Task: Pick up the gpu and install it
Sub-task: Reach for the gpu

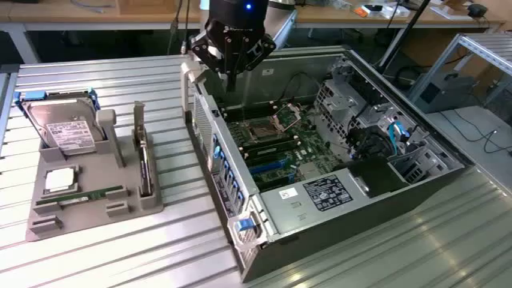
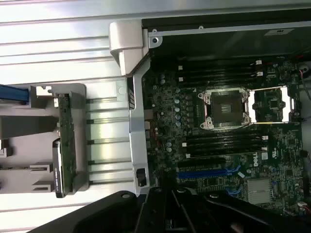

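Note:
The gpu (image 1: 143,157) stands on its edge in a slot of the grey holder (image 1: 95,211), its silver bracket uppermost, at the exterior view's left. In the wrist view the gpu (image 2: 66,141) appears edge-on, green-brown board against a black face. My gripper (image 1: 230,83) hangs shut and holds nothing. It is above the back corner of the open computer case (image 1: 320,207), well apart from the gpu. Its dark fingers (image 2: 181,209) sit over the motherboard (image 2: 218,145), near the blue expansion slots (image 2: 208,172).
On the same holder lie a silver hard drive (image 1: 69,130) with a white label, a narrow green memory stick (image 1: 90,195) and a small square chip (image 1: 61,179). The case's tall side wall (image 1: 210,138) stands between holder and motherboard. Cables and drive cages (image 1: 376,129) crowd the case's far side.

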